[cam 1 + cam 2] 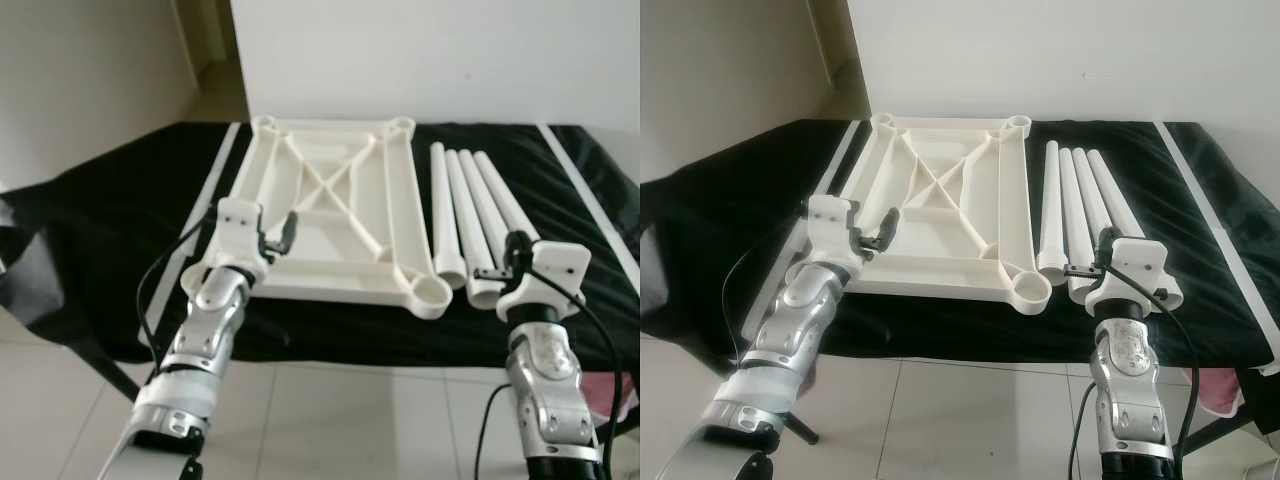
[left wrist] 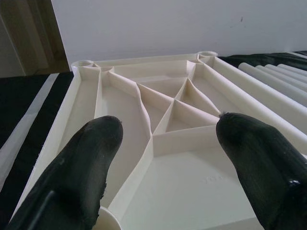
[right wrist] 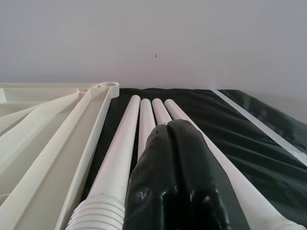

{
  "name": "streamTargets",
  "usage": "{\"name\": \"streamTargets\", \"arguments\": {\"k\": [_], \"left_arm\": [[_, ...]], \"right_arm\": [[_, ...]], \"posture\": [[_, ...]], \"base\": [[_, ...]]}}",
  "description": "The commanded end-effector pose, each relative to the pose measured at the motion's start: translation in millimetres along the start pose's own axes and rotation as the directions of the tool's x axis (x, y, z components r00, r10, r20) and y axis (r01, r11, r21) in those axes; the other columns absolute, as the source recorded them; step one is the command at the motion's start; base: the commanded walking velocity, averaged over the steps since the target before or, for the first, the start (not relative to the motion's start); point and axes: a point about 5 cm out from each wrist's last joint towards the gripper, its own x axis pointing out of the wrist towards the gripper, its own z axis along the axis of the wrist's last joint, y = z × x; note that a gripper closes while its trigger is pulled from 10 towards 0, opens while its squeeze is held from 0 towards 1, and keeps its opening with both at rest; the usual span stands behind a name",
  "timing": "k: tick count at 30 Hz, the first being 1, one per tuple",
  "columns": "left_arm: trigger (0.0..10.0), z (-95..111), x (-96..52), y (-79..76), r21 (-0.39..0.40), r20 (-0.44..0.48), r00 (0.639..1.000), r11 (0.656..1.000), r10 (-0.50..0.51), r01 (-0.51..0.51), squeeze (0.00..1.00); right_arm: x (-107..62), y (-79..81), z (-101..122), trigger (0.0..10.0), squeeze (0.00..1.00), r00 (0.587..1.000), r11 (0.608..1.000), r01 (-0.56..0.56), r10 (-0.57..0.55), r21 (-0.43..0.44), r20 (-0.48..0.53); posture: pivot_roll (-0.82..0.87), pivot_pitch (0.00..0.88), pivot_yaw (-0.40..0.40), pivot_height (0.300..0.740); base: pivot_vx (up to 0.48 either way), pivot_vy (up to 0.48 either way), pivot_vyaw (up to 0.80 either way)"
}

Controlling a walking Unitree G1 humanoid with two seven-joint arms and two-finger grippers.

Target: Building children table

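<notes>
Four white legs point(image 1: 470, 215) lie side by side on a black cloth point(image 1: 100, 230). The right pincer point(image 3: 175, 158) hangs just over their near ends, its two black fingers pressed together. Beside the legs, a white table top point(image 1: 330, 215) lies upside down with its ribs showing. The left pincer point(image 1: 280, 238) hovers over its near corner, fingers point(image 2: 84, 163) spread apart, maybe not quite touching it. A white wall point(image 1: 430, 60) stands beyond both pincers.
</notes>
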Motion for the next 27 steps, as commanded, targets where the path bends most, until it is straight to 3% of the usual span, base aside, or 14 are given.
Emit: {"name": "streamTargets", "arguments": {"k": [1,20,24,25,27], "left_arm": [[10.0,-3.0,0.4,-2.6,-0.004,-0.023,0.997,0.997,-0.073,0.072,0.0],[10.0,-10.0,-8.8,-9.3,0.045,-0.041,0.989,0.988,-0.143,0.145,0.0],[10.0,-8.2,-12.2,-10.1,-0.038,-0.013,0.979,0.978,-0.204,0.203,0.0],[10.0,-6.7,-12.3,-7.9,-0.044,0.0,0.98,0.98,-0.197,0.196,1.0],[10.0,-5.9,-11.0,-4.5,-0.038,-0.003,0.985,0.984,-0.173,0.173,1.0]], "right_arm": [[0.9,2.5,1.2,10.0,0.0,1.0,1.0,0.0,0.0,0.005,0.009],[-0.9,2.4,-1.0,10.0,0.0,1.0,1.0,-0.002,0.002,0.001,-0.005],[-2.3,1.8,-1.5,10.0,0.0,1.0,1.0,0.005,-0.005,0.004,-0.008],[-3.1,2.0,-1.9,10.0,0.0,1.0,1.0,0.007,-0.007,0.005,-0.009],[-4.1,2.6,-2.2,10.0,0.0,1.0,1.0,0.009,-0.009,0.008,-0.01]], "posture": [[-0.04,0.0,0.056,0.74],[-0.03,0.0,0.056,0.74],[-0.03,0.0,0.057,0.74],[-0.03,0.0,0.061,0.74],[-0.03,0.0,0.063,0.74]], "base": [[0.0,0.0,0.0],[0.0,0.0,0.0],[0.0,0.0,0.0],[0.0,0.0,0.0],[0.0,0.0,0.0]]}}
